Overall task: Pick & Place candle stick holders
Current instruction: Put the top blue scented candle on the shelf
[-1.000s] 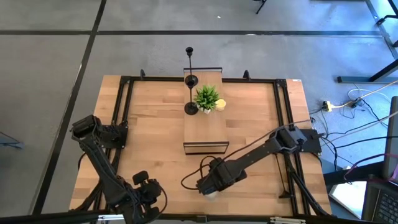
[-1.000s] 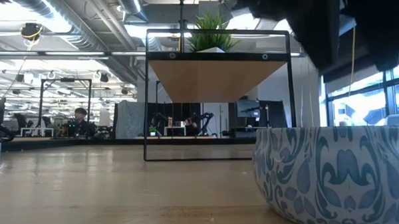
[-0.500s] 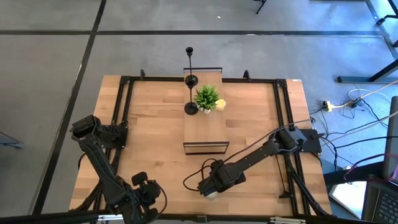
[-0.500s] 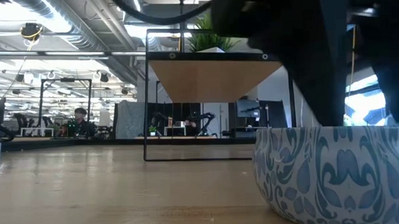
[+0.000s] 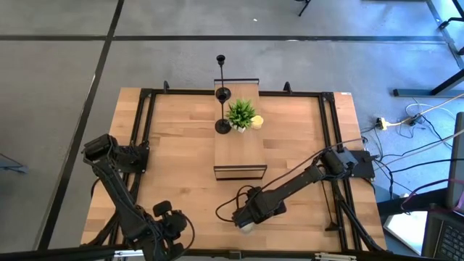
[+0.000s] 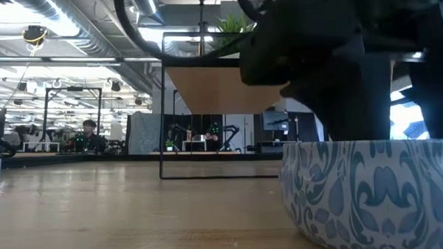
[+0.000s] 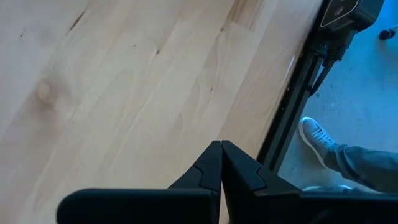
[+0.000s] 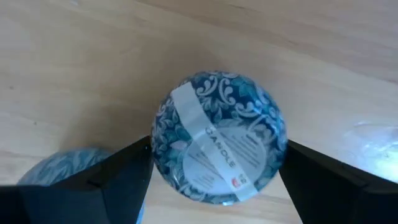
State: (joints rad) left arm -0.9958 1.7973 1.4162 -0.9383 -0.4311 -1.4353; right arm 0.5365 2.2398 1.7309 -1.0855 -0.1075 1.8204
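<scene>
Down by the near edge of the table (image 5: 174, 145), saw the right gripper (image 5: 246, 220) hanging low over a round blue candle (image 8: 217, 134). Saw its fingers (image 8: 124, 177) spread wide, one on each side of the candle. Could not tell if touching it or just beside it. Read the word "CANDLE" on a white strip across the top. Spotted a bit of another blue thing (image 8: 62, 165) near one finger, mostly hidden.

Found the left gripper (image 7: 221, 163) at the near left corner of the table, up over bare wood. Saw its fingers pressed tight together, holding nothing. Caught a person's shoe (image 7: 317, 140) on the floor past the table edge.

Found the holders (image 5: 222, 127) well apart from both grippers, standing up on the far end of a little shelf (image 5: 239, 156) in the middle of the table. Counted two round black bases there, one behind the other, with a thin rod rising from the far one. Noticed a green plant (image 5: 241, 112) just beside them and a small yellow candle (image 5: 257, 122) next to the plant.
</scene>
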